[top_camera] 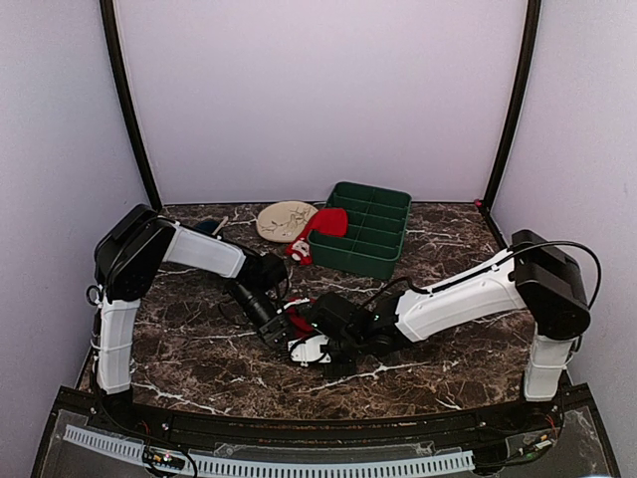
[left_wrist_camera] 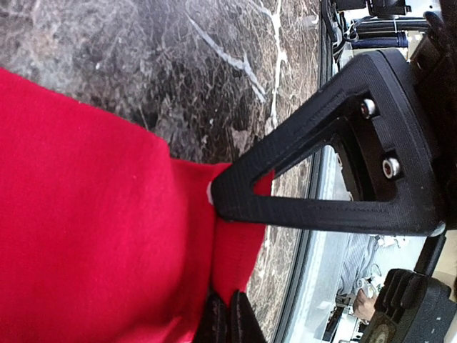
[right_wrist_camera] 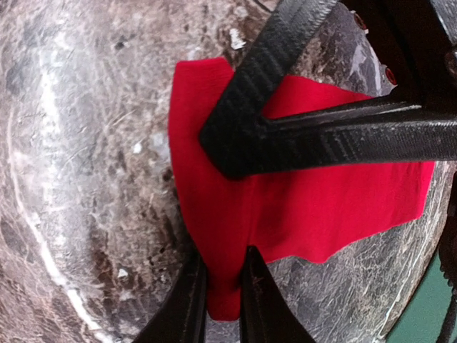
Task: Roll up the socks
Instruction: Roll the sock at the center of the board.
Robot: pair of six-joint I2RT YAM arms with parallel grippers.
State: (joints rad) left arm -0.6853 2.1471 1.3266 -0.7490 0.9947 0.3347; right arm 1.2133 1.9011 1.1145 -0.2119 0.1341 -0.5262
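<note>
Table: the dark marble table [top_camera: 199, 349] is carrying everything in front of you.
Tray: a green compartment tray [top_camera: 350, 261] is sitting at the back, right of centre.
Plate: a pale plate [top_camera: 284, 219] is lying just left of the tray.
Far sock: the far sock [top_camera: 324, 221] is resting red against the tray's left corner, its white patterned end pointing toward you.
Near sock: the near sock [right_wrist_camera: 307, 207] is lying flat on the marble at centre, between your two grippers.
Left gripper: your left gripper [top_camera: 284, 329] is pinching the near sock's edge, jaws together, and the cloth is creasing at the tip.
Right gripper: your right gripper [top_camera: 317, 331] is reaching over the near sock; its jaws are closing on the cloth.
</note>
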